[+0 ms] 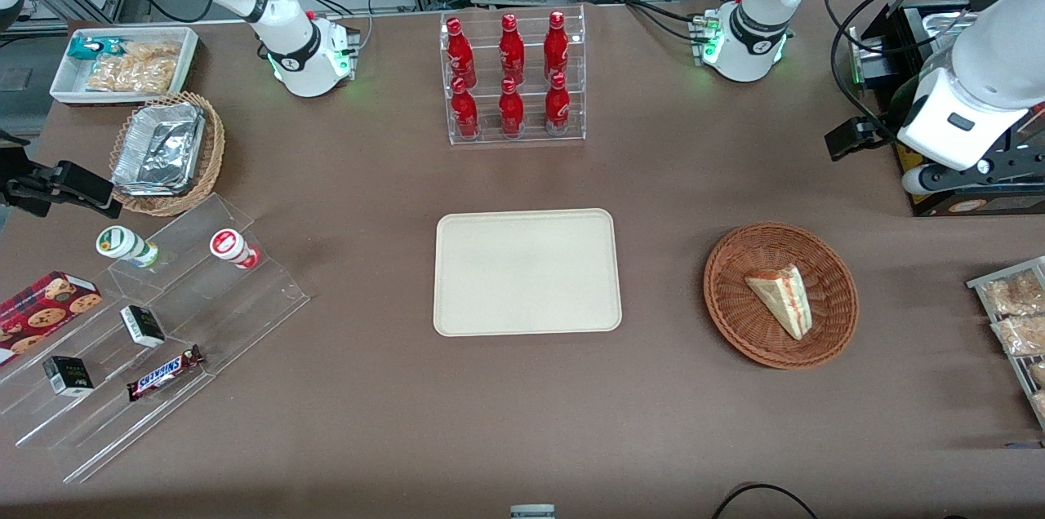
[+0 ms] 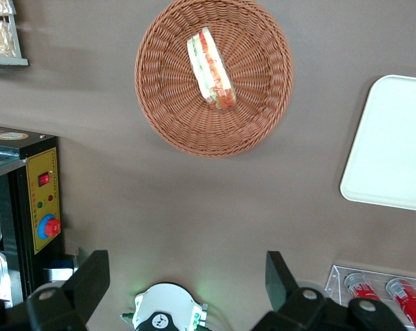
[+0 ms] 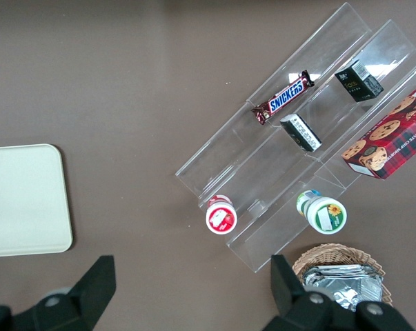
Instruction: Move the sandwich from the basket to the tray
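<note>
The sandwich [image 1: 781,299], a pale wedge with red and green filling, lies in the round reddish-brown wicker basket [image 1: 834,290] toward the working arm's end of the table. Both show in the left wrist view: the sandwich [image 2: 211,69] and the basket [image 2: 166,96]. The cream tray [image 1: 526,272] lies flat and bare at mid-table beside the basket; its corner shows in the left wrist view [image 2: 394,145]. My left gripper [image 2: 187,279] is open wide and empty. It is held high above the table, farther from the front camera than the basket, and its white hand [image 1: 955,127] shows in the front view.
A black box with a red button [image 2: 41,207] stands near the gripper. A rack of snack packets [image 1: 1016,323] sits beside the basket at the table end. A clear rack of red bottles [image 1: 513,78] stands farther back than the tray. A stepped acrylic display [image 1: 147,323] is toward the parked arm's end.
</note>
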`<state>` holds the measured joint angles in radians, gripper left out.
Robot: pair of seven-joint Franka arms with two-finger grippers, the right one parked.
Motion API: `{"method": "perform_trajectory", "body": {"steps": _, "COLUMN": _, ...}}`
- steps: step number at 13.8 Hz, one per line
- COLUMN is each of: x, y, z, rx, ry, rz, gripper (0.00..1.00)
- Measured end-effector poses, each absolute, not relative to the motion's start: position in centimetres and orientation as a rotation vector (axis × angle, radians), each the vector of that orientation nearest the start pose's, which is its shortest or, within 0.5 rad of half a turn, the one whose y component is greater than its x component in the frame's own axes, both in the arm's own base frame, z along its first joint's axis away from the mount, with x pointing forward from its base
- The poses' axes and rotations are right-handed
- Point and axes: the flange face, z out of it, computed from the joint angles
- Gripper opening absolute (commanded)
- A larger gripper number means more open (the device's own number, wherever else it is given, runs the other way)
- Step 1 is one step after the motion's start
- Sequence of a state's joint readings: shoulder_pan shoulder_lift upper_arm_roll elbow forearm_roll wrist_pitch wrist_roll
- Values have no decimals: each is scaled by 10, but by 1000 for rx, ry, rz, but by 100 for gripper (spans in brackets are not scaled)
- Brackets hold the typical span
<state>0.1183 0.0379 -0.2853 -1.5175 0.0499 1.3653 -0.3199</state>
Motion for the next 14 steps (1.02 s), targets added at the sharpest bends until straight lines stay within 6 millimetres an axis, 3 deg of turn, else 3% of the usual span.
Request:
{"method": "perform_trajectory", "body": {"steps": 6, "x": 536, "y": -79, "z": 613, "rx": -3035, "ry": -246, "rz": 277, "gripper": 100}}
{"method": "perform_trajectory", "body": {"steps": 8, "x": 536, "y": -74, "z": 605, "rx": -3022, "ry": -257, "rz": 335, "gripper": 100}}
{"method": "perform_trajectory", "body": {"steps": 10, "x": 546, "y": -64, "z": 575, "rx": -3003, "ry": -282, "rz": 436, "gripper": 100}}
{"method": "perform_trajectory", "body": {"steps": 14, "x": 594, "y": -27, "z": 465, "rx": -2986, "ry": -387, "rz": 576, "gripper": 100}}
